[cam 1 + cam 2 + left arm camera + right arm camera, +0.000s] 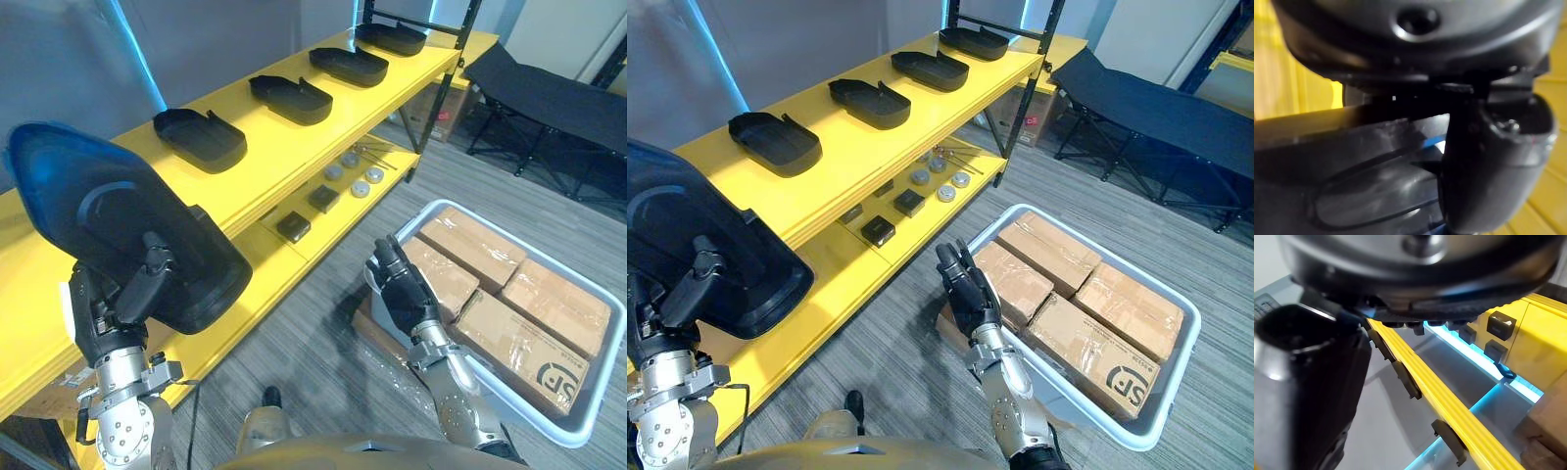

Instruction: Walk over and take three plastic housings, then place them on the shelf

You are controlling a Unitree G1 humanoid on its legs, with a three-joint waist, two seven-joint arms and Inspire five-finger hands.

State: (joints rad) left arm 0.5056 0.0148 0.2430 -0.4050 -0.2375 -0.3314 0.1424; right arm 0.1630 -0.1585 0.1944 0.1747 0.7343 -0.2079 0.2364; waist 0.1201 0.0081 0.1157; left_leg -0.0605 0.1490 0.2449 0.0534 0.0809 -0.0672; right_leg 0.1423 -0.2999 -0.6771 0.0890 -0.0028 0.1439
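My left hand [116, 311] is shut on a large black plastic housing [127, 230], held up tilted at the near left, just in front of the yellow shelf [265, 162]. In the left wrist view the thumb [1488, 166] presses on the housing's dark surface [1352, 196]. Several more black housings lie in a row on the shelf's top board, the nearest [201, 139] beside the held one, then another [291, 99] and others further back. My right hand [402, 289] hangs open with straight fingers over the carpet, holding nothing.
A grey bin [588, 416] holding cardboard boxes [519, 338] sits on the floor just right of my right hand. The shelf's lower board carries small black boxes [293, 227] and round metal discs [361, 188]. A black folding cot [558, 98] stands at the back right.
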